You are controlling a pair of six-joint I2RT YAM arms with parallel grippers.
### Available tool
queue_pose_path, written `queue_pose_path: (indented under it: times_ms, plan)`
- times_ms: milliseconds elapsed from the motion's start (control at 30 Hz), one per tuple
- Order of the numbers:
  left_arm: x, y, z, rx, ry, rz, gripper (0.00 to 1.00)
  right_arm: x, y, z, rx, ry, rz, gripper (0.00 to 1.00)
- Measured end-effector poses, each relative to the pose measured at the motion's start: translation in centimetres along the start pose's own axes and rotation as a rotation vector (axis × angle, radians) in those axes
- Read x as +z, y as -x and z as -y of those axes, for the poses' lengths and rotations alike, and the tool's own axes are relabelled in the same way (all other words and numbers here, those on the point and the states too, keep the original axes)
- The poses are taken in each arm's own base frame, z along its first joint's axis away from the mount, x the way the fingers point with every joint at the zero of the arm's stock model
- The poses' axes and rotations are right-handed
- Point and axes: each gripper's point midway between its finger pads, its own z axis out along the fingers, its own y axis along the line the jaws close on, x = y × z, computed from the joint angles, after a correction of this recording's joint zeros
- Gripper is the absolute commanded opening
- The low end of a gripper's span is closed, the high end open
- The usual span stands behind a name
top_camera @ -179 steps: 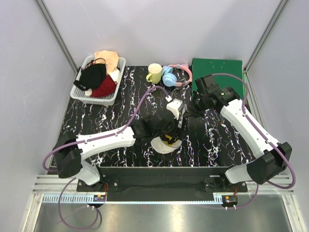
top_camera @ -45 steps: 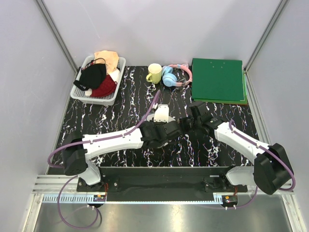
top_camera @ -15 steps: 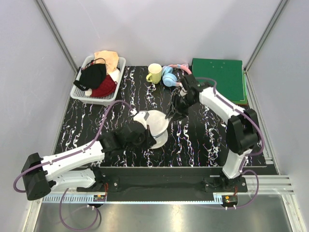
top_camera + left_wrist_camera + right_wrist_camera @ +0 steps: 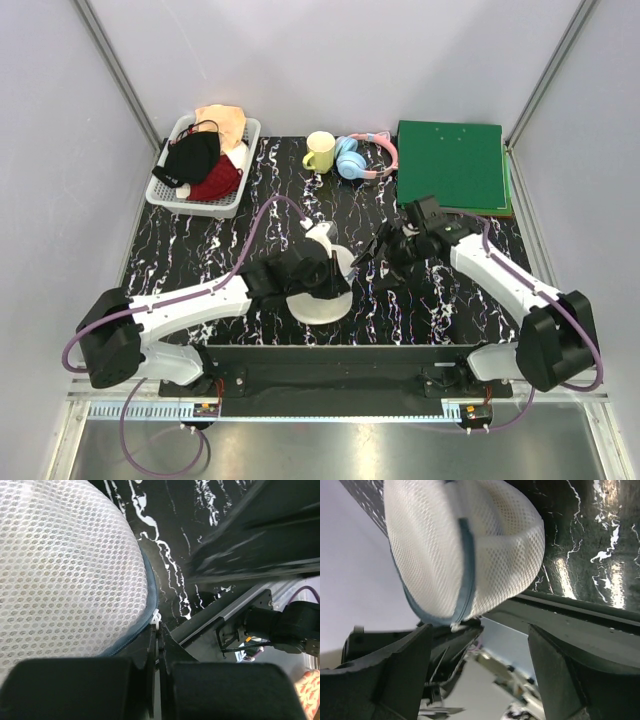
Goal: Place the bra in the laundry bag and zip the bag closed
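One laundry bag (image 4: 322, 300), rim in left pincer (image 4: 157, 632)

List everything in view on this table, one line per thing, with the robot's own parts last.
table: one, black with white veining, under everything
basket: one, white slatted, far left corner
black garment: one, black, in the basket
dark red garment: one, dark red, in the basket
peach garment: one, peach, at the basket's far end
mug: one, yellow, far centre
headphones: one pair, blue cups, pink band, beside the mug
green board: one, green, far right corner
laundry bag: one, white mesh, near centre
left gripper: one, black, shut at the bag's zipper
right gripper: one, black, open, right of the bag
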Motion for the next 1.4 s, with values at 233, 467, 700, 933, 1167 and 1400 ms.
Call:
queue_pose_path:
  times_ms: [233,467,700,933,1167,1400]
  plan:
    - [-0.1,-0.4,0.5,0.002,-0.028,-0.024,0.0,3.4,0.8,-0.1,0.192,0.055,-0.034,0.63]
    - [-0.1,-0.4,0.7,-0.002,-0.045,-0.034,0.0,5.4,1.1,-1.7,0.225,0.103,-0.066,0.08]
    - [-1.3,1.7,-2.1,-0.064,0.026,-0.007,0.0,6.4,1.9,-1.7,0.232,0.127,-0.101,0.0]
    - [-7.0,4.5,-8.4,-0.155,0.153,0.102,0.0,5.1,6.5,-3.4,0.063,0.188,-0.097,0.0]
    - [-6.3,3.4,-8.1,-0.158,0.111,0.049,0.0,6.9,8.9,-8.9,-0.274,0.107,-0.145,0.43]
    - [-3.7,4.6,-6.7,-0.203,0.069,0.022,0.0,6.7,11.0,-9.0,-0.473,-0.179,0.001,0.88]
